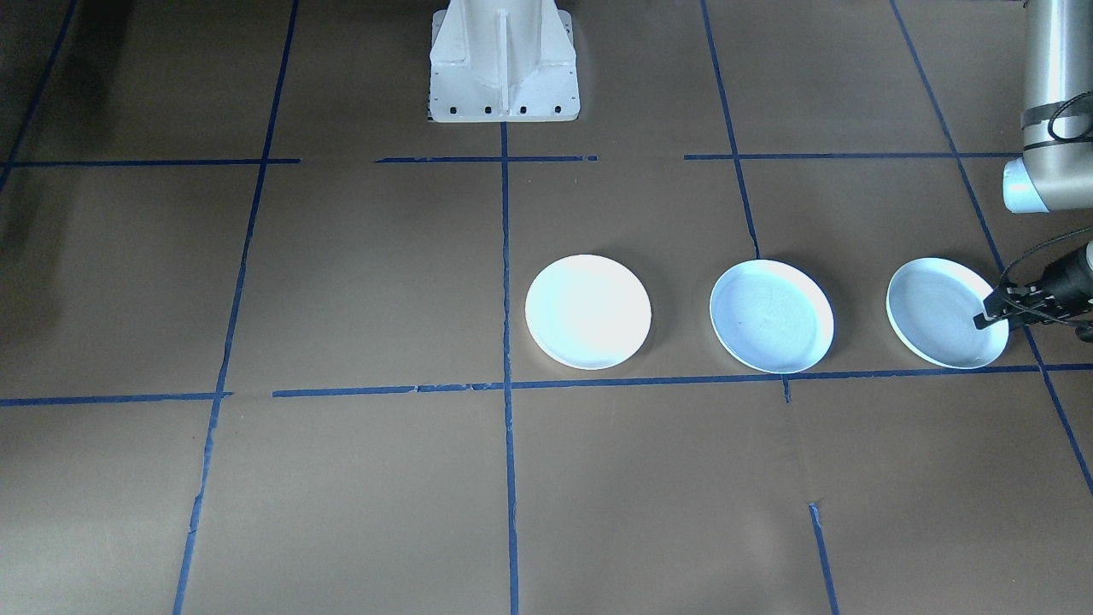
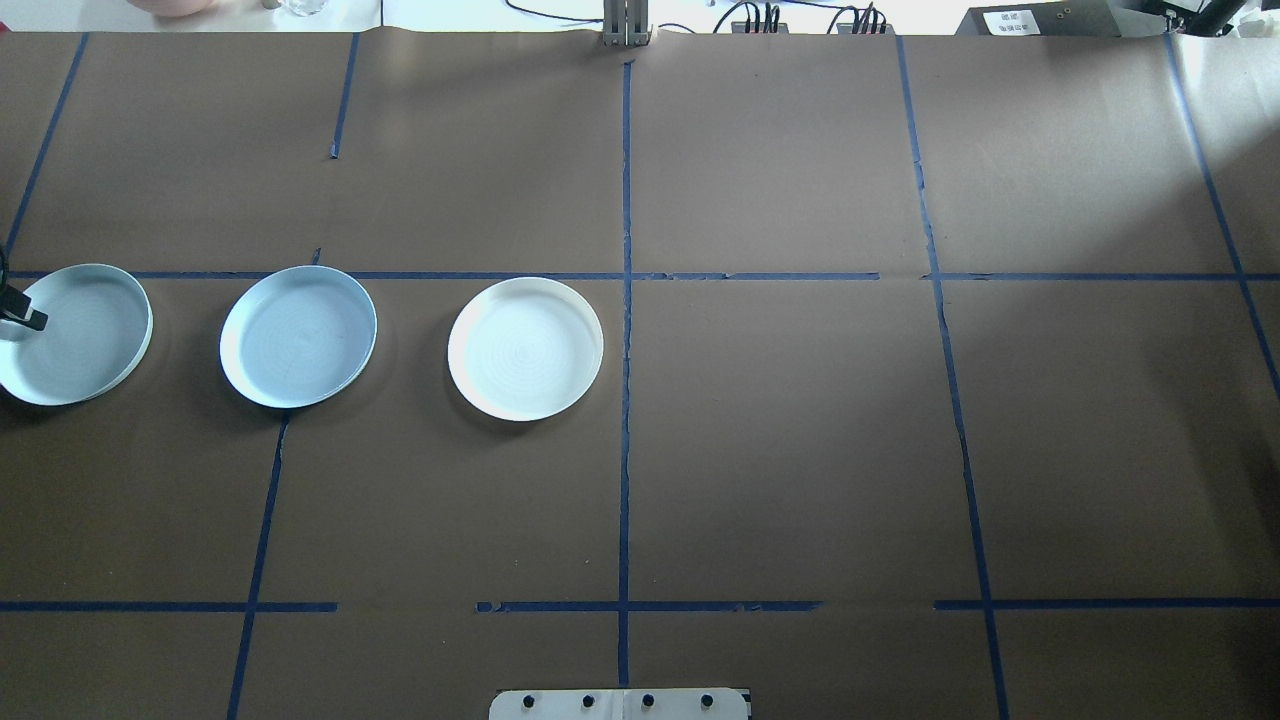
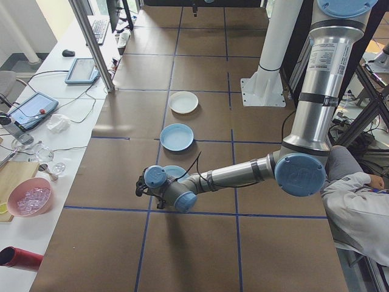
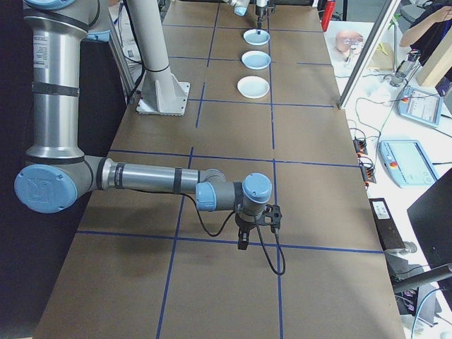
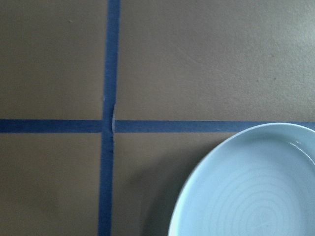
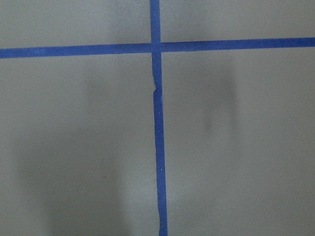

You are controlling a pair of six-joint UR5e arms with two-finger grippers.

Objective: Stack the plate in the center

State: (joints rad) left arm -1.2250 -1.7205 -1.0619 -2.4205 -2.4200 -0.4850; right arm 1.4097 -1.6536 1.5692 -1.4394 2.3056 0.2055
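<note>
— While looking along the row on the worktop (image 1: 341, 282), spotting the center plate (image 1: 771, 316) anywhere?

— Spotting it, yes: lying flat in the middle of a row of three, well apart from both neighbours, pale blue with faint rings. Sitting just behind a line of blue tape (image 1: 649, 381) in the front-facing view.

— And flanking it?

— Flanking it on one side, a bright white plate (image 1: 587, 311), nearest the robot's base (image 1: 504, 64). Flanking it on the other, a second pale-blue plate (image 1: 939, 312), lying at the robot's far left.

— Seeing the left end effector (image 1: 995, 314) there?

— Seeing it reaching in low over that outer plate's far rim. Showing one dark finger (image 2: 30, 319) just inside the rim in the overhead view, and hiding the other. Not managing to tell whether clamping the rim or merely straddling it. Showing only the plate's curved edge and a tape crossing through the left wrist camera.

— And the right end effector (image 4: 241, 244)?

— Hanging well apart from all three plates, at the other end of the worktop, pointing down just above a tape line. Appearing only in the right side view, so not managing to tell whether open or closed. Looking down through its wrist camera on bare brown paper and crossed tape.

— Touching the center plate at all?

— Touching nothing; lying bare, carrying no other plate.
</note>
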